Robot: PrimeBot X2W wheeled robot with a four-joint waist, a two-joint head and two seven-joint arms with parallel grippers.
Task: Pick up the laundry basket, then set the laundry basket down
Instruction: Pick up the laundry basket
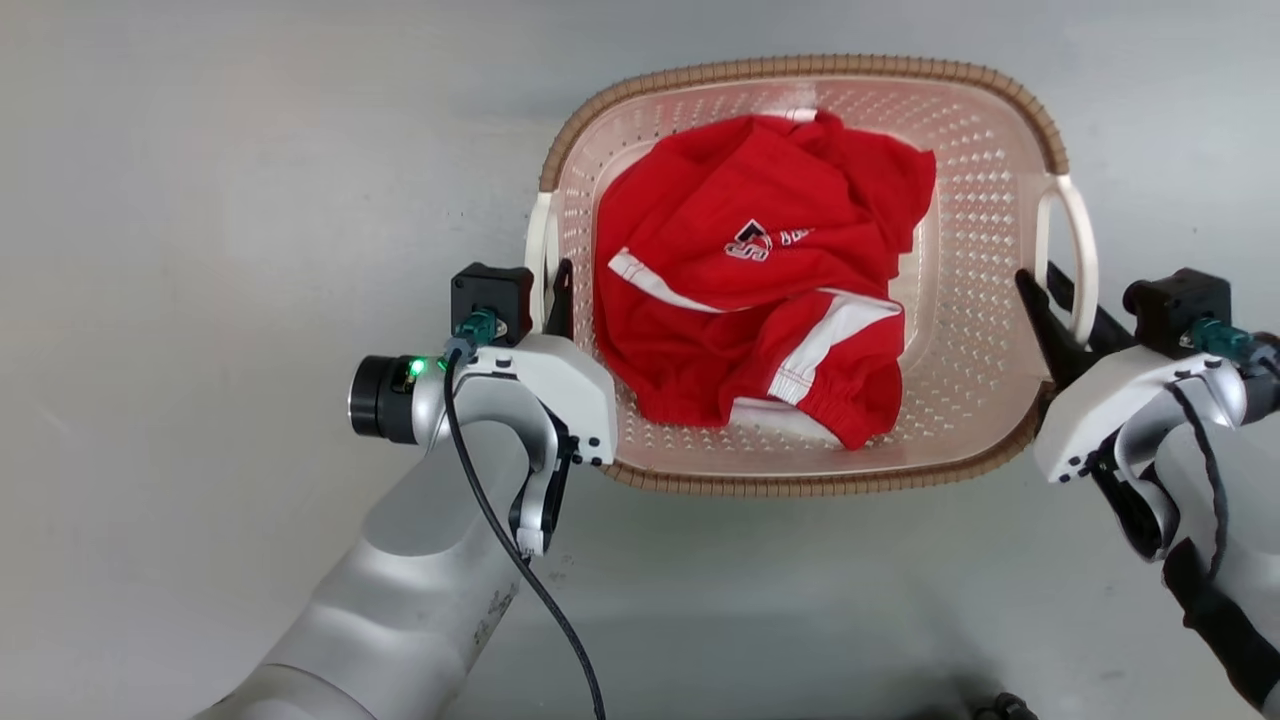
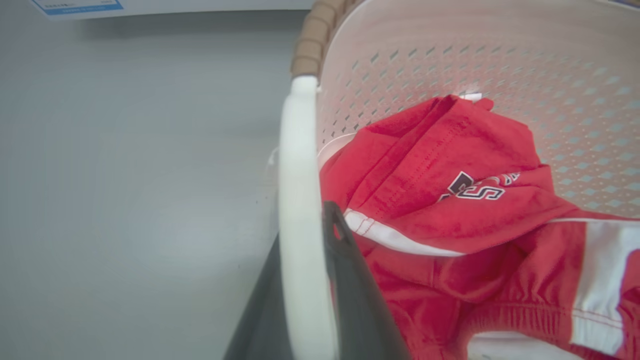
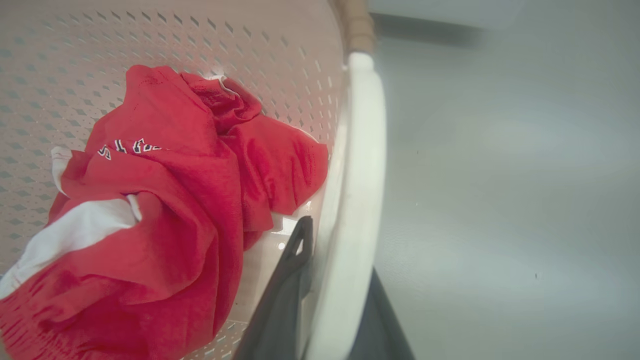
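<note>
Closest to me, my left jaws pinch the white left handle [image 2: 300, 200] of the laundry basket [image 1: 985, 150], one finger at each side of the loop; my right jaws pinch the right handle [image 3: 357, 175] the same way. The basket is between my arms, a red garment [image 1: 740, 300] inside. I judge the grasp is made; next is one even lift with both arms, so it does not tilt

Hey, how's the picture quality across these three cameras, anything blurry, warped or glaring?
Head view: soft, even light, no harsh glare, laundry basket and red shirt sharp. Left wrist view: white handle and dark fingers blurred up close, handle bowed by the wide lens. Right wrist view: same blur on the other handle, floor hazy.
</note>
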